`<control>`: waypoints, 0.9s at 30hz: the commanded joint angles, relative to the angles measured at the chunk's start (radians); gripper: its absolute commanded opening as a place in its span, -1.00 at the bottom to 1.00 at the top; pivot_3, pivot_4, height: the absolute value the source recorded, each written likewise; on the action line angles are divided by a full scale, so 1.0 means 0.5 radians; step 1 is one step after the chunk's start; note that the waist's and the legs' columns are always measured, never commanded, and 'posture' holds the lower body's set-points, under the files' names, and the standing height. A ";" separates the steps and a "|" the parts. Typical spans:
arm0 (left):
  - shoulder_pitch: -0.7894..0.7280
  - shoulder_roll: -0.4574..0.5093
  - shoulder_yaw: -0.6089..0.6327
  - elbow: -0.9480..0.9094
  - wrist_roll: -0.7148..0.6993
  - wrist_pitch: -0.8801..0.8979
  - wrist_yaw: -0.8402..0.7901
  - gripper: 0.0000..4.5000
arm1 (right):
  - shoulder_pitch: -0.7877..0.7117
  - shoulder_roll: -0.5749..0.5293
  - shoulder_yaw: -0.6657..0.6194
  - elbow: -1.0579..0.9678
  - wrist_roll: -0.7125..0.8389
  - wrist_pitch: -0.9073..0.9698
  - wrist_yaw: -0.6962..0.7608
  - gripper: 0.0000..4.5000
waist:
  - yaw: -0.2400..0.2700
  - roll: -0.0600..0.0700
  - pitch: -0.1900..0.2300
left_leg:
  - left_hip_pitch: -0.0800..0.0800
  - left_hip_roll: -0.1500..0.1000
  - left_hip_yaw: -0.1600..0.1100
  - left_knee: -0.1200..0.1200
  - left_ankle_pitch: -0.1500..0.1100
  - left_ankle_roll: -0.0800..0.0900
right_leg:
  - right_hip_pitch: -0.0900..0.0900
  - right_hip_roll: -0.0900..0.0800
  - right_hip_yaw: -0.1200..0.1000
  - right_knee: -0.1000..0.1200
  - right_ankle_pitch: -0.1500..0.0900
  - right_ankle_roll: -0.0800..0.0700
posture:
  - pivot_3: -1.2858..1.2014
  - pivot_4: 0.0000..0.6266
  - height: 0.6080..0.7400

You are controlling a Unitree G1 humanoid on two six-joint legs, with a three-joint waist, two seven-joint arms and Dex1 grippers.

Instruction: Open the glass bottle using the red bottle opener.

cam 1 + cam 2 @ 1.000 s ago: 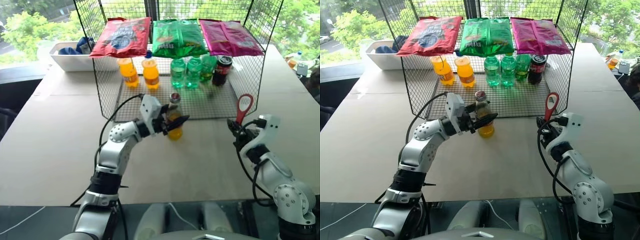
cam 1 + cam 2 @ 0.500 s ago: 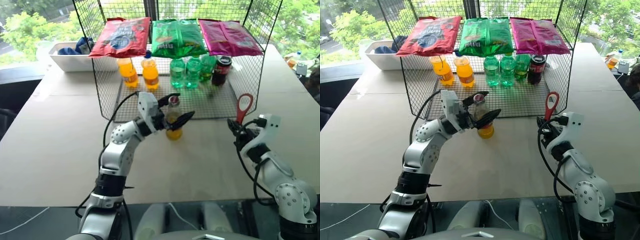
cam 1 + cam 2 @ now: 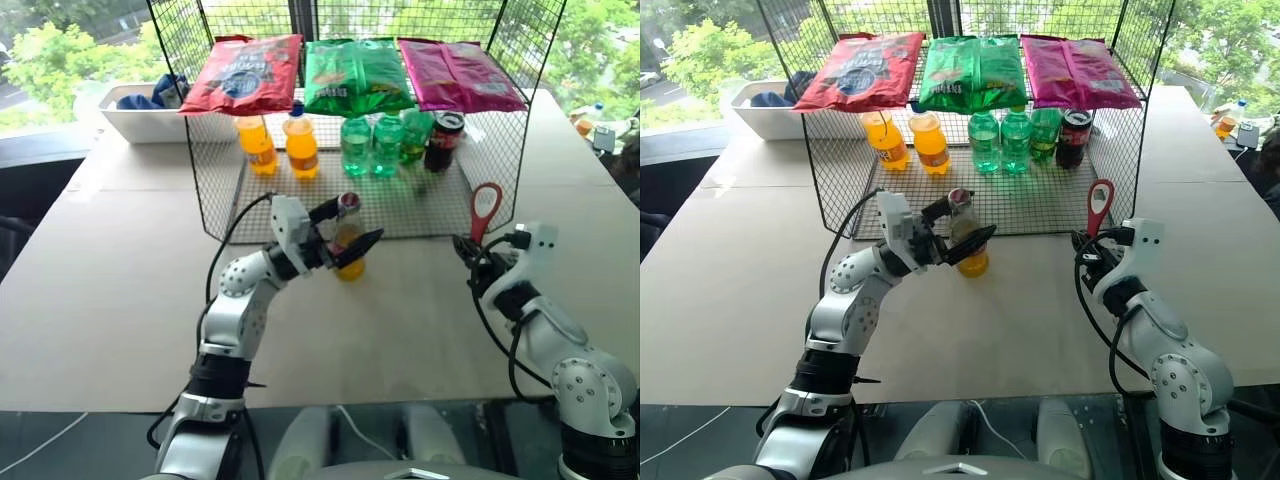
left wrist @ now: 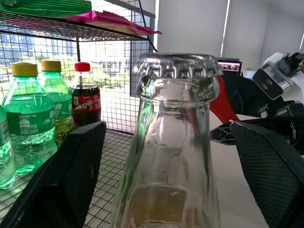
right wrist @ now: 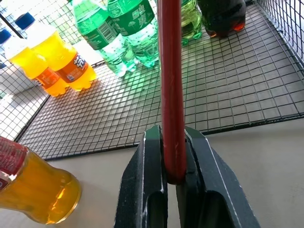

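The right gripper [image 5: 173, 164] is pinched tight on the handle of the red bottle opener [image 3: 486, 210], which stands upright above it, ring head uppermost, just in front of the wire rack [image 3: 500, 150] near its right corner. In the right wrist view the opener's red shaft [image 5: 171, 85] runs straight up from between the two black fingers [image 5: 142, 190].

Well to the left, the left gripper [image 3: 345, 228] reaches in level from the left with its fingers spread on either side of the glass bottle [image 3: 347, 240]. One finger sits by the neck on the far side and the other near the shoulder on the near side (whether either pad actually touches the glass cannot be told). In the left wrist view both black fingers [image 4: 61, 180] stand clear of the neck, with light showing between them and the glass, and the crimped metal cap [image 4: 176, 65] is still on.

The bottle stands upright on the table [image 3: 120, 290], just in front of the rack's front edge, its lower part holding yellow-orange drink. Inside the rack behind it are orange bottles [image 3: 300, 145], green bottles [image 3: 372, 145] and a dark cola bottle [image 3: 443, 140].
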 commanded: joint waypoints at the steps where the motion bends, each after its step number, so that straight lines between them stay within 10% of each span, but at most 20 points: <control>1: 0.015 0.013 -0.028 0.012 0.034 -0.077 -0.039 0.06 | -0.046 -0.017 -0.026 -0.054 0.009 0.002 0.014 -1.00 | 0.000 0.000 0.000 | 0.000 0.000 0.000 0.000 0.000 0.000 | 0.000 0.000 0.000 0.000 0.000 0.000 | 0.03 -0.52 1.00; 12: 0.047 0.044 -0.051 0.076 0.078 -0.141 -0.044 -0.04 | -0.303 -0.337 0.394 -0.135 -0.573 -0.107 0.178 -1.00 | -0.001 0.001 -0.001 | 0.002 0.000 0.001 0.000 0.000 0.000 | 0.000 0.000 0.000 0.000 0.000 0.000 | 0.03 -0.52 1.00; 27: 0.016 -0.002 -0.071 0.106 0.007 -0.105 -0.068 -0.04 | -0.601 -0.396 1.023 0.568 -1.918 -1.396 0.319 -1.00 | 0.000 -0.001 -0.002 | 0.003 0.000 0.000 0.000 0.000 0.000 | 0.001 0.000 -0.001 -0.001 0.000 0.000 | 0.03 -0.52 1.00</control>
